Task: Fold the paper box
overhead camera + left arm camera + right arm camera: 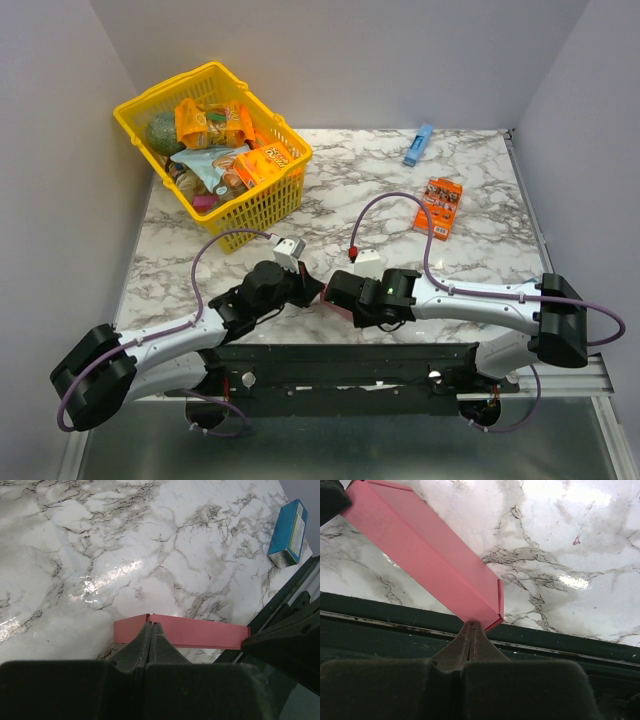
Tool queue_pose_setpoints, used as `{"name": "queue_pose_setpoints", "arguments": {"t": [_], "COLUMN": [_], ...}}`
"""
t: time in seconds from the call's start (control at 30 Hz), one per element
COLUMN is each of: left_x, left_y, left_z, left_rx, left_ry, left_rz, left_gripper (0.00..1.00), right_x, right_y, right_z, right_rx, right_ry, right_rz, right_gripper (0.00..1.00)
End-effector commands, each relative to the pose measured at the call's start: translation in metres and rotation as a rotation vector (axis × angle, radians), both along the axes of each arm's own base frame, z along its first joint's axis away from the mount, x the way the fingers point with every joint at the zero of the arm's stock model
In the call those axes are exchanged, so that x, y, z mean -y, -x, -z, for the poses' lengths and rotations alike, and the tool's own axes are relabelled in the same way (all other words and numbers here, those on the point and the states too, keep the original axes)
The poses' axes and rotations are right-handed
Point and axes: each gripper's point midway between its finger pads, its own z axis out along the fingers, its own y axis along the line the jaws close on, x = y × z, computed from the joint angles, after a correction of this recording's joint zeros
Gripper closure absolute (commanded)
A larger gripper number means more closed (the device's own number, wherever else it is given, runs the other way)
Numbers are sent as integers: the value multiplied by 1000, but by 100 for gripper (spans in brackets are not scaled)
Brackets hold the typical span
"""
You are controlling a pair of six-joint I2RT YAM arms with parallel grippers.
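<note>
Left arm point(165, 345): stretched low, forearm angled inward toward centre, wrist tipped down. Right arm point(490, 297): mirrors it, reaching left, wrist low. The two wrists sit close together, nearly nose to nose. Left jaws pressed together, no gap showing. Right jaws likewise closed tight. Each pair of tips meets an edge of the paper box point(200, 632), seemingly pinching the card; the contact itself is partly hidden.

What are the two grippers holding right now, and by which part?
Both grip the pink paper box: left gripper pinches its edge near one end, right gripper pinches the opposite end.
</note>
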Motion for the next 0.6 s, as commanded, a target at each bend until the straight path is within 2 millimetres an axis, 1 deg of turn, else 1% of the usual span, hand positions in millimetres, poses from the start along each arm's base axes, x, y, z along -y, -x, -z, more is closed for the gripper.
{"name": "queue_pose_setpoints", "arguments": {"t": [0.0, 0.07, 0.2, 0.23, 0.27, 0.33, 0.53, 0.57], "left_x": [-26, -32, -35, -41, -45, -52, -56, -57], "left_y": [32, 35, 41, 35, 37, 35, 33, 33], "left_z": [63, 70, 75, 77, 81, 83, 84, 86], "left_rx": [-137, -161, -208, -210, -225, -230, -230, -234], "left_ry": [-211, -243, -274, -299, -323, -349, -366, -384], "left_rz": [49, 44, 38, -15, -24, -67, -107, -119], "left_gripper": [100, 100, 100, 100, 100, 100, 100, 100], "right_x": [29, 30, 30, 30, 30, 31, 31, 31], "right_y": [11, 11, 11, 10, 10, 11, 11, 11], "right_z": [24, 25, 24, 24, 23, 24, 24, 25], "right_rx": [-54, -53, -48, -48, -45, -45, -45, -43], "right_ry": [139, 140, 134, 134, 132, 132, 122, 122], "right_rz": [5, 6, 6, 7, 5, 6, 1, 3], "right_gripper": [98, 98, 98, 98, 97, 98, 97, 98]}}
